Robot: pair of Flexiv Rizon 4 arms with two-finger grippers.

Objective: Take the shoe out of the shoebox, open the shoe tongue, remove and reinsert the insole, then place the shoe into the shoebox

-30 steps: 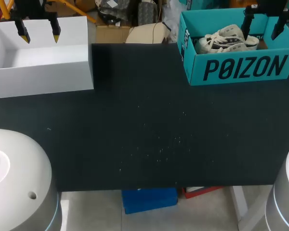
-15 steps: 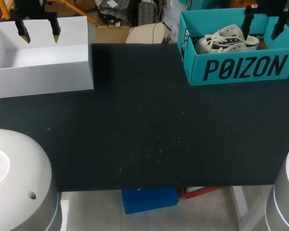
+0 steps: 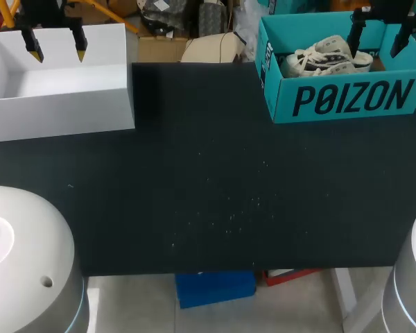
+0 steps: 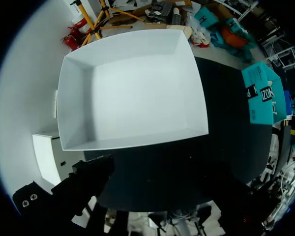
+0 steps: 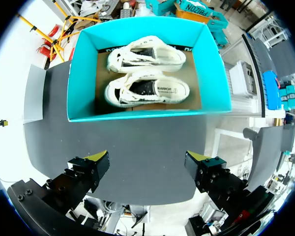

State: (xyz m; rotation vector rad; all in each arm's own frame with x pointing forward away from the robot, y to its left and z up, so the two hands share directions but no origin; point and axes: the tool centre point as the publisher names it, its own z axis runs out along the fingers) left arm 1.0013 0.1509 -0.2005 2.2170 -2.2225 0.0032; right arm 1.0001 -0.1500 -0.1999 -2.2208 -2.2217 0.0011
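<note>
Right tool (image 5: pixel 147 158) hangs above the shoebox (image 5: pixel 137 116) with fingers spread, left tool (image 3: pixel 56 50) spread too, and the shoe (image 5: pixel 147 91) lies inside snug against its twin (image 5: pixel 147 56), so a grab might snag both.

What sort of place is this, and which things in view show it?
Probably a robotics lab workbench: the left gripper hangs over an empty white box, the right gripper over a teal shoebox holding white shoes, both boxes on a black table.
</note>
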